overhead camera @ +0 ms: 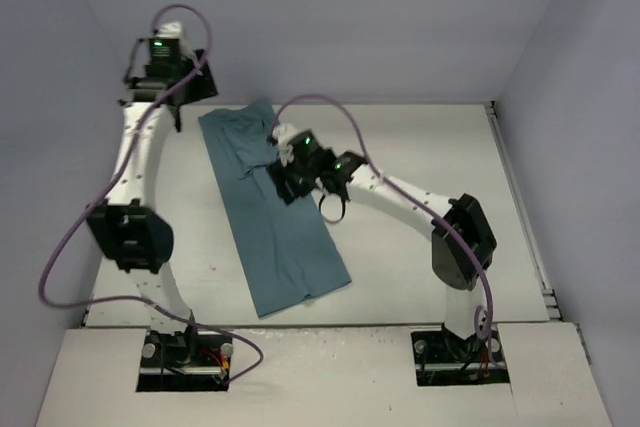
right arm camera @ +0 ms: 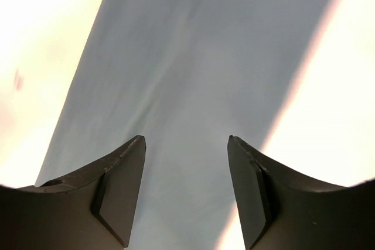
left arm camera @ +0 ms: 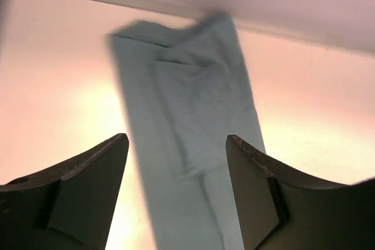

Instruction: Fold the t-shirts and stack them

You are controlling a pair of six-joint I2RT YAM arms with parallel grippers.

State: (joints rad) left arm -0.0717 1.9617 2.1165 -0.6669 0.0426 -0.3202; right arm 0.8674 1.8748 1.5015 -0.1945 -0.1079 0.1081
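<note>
Top view: the t-shirt point(overhead camera: 280, 237) was seen laid as a long narrow strip on the table point(overhead camera: 430, 177), slanting from the far-left part toward the near middle. The right gripper point(overhead camera: 288, 179) was held over the strip's middle. The left gripper point(overhead camera: 165, 67) was raised by the far-left corner, apart from the cloth.

Left wrist view: the fingers point(left arm camera: 94, 168) were spread, with nothing between them. One end of the strip was seen rumpled, its layers overlapped unevenly. Risk judged: a grab there could take one layer only, and the fold would be pulled open.

Right wrist view: the fingers point(right arm camera: 117, 180) were spread over cloth and nothing was pinched; contact could not be told. Risk judged: on flat cloth little may be gathered, and a slip or drag would skew the strip.
</note>
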